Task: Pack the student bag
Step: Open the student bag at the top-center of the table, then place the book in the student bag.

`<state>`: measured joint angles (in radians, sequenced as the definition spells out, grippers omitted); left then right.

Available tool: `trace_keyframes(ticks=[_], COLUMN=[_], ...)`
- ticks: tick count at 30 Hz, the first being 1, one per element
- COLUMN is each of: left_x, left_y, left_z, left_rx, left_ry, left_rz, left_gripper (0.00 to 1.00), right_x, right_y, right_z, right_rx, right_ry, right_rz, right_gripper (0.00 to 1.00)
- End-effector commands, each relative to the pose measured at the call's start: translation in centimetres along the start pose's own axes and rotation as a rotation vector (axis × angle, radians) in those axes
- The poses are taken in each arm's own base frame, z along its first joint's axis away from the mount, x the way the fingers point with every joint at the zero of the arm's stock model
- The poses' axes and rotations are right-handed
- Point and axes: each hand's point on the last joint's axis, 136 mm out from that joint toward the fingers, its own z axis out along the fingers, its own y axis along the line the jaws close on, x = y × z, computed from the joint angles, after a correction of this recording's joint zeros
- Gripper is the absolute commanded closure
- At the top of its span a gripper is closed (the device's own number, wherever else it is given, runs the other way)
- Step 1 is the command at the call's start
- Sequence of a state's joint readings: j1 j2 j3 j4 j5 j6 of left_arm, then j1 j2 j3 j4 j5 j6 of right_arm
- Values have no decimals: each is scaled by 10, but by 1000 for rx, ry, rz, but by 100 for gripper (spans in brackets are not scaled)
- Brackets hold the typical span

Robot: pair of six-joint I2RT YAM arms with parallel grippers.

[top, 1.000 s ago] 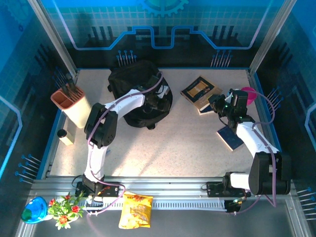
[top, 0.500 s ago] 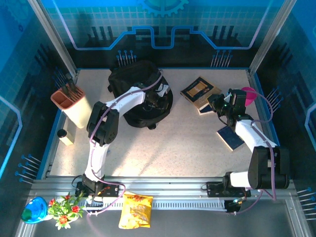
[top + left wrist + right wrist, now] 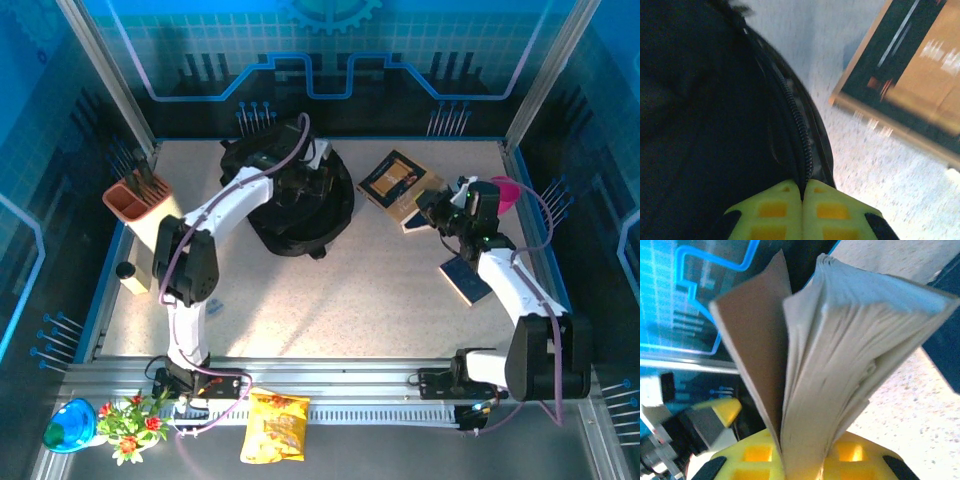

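The student bag, a black backpack, lies at the back middle of the table. My left gripper is at its right side, shut on the bag's zippered edge; in the left wrist view the yellow-green fingers meet at the foot of the zipper. My right gripper is shut on a dark brown and tan book, to the right of the bag. In the right wrist view the book stands between the fingers with its cover and pages fanned apart. The same book lies beyond the bag in the left wrist view.
A blue book lies flat at the right, beside the right forearm. A pink object sits by the right wall. A tan holder with dark tools and a small cream block stand at the left. A snack packet lies on the front rail.
The left gripper has shut on the bag's edge, and its arm has swung back and to the left. The bag has shifted a little. The right gripper keeps its hold on the book.
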<state>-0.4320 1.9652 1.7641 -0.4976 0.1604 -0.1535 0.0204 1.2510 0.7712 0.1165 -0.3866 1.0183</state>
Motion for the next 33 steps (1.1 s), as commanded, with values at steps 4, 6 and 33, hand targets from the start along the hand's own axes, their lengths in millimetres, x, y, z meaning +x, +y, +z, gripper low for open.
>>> trace_keyframes(ticks=[4,6,33], left_x=[-65,-71,-73], left_y=[-24,-29,-63], left_z=[-40,-42,-61], left_rx=[57,85,262], left_ry=[-271,-294,-274], left_rz=[25,25,9], left_gripper=[98,98,98], right_x=[36,49,105], right_y=[33,35,92], right_z=[14,24,125], right_rx=[-128,-135,-198], right_ry=[96,134,244], right_rz=[-45,-33,208], right_gripper=[93,93,92])
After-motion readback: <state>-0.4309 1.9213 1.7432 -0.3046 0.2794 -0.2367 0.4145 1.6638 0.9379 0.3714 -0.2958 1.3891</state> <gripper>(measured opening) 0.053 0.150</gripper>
